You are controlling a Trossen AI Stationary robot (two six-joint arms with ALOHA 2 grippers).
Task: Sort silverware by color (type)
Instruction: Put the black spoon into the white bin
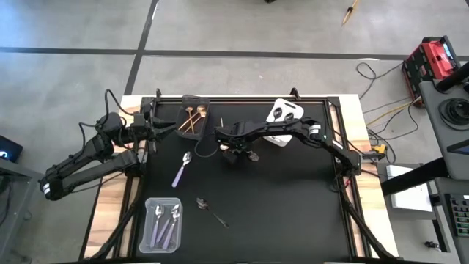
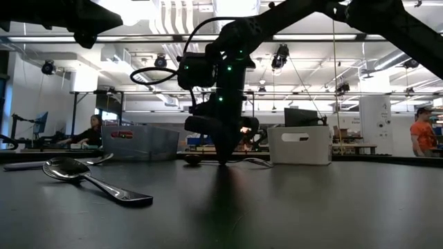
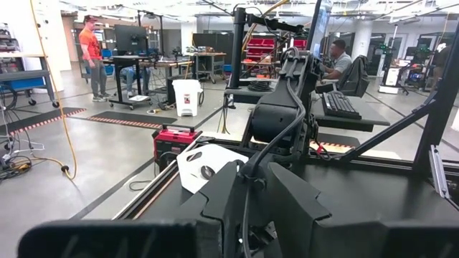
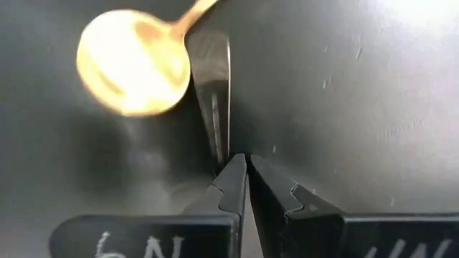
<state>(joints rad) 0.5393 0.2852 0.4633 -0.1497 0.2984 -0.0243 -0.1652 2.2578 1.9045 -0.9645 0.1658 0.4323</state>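
Right gripper [image 4: 246,166] is next to a dark spoon [image 4: 213,93] beside a gold spoon [image 4: 133,61], mid-table.

Jaws closed beside the dark spoon's thin handle end. It looks light, stiff and slippery, so the handle is the place to hold. Its long axis runs straight out from the jaws. Left gripper [image 1: 150,126] waits near the dark bin [image 1: 195,117]; its jaws cannot be told.

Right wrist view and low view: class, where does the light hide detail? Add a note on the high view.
Right wrist view: glare washes the gold spoon almost white, just beyond the right gripper. Low view: bright ceiling lights behind leave that gripper a dark silhouette, while the front spoon catches highlights. High view: even light, only faint shadows on the black table.
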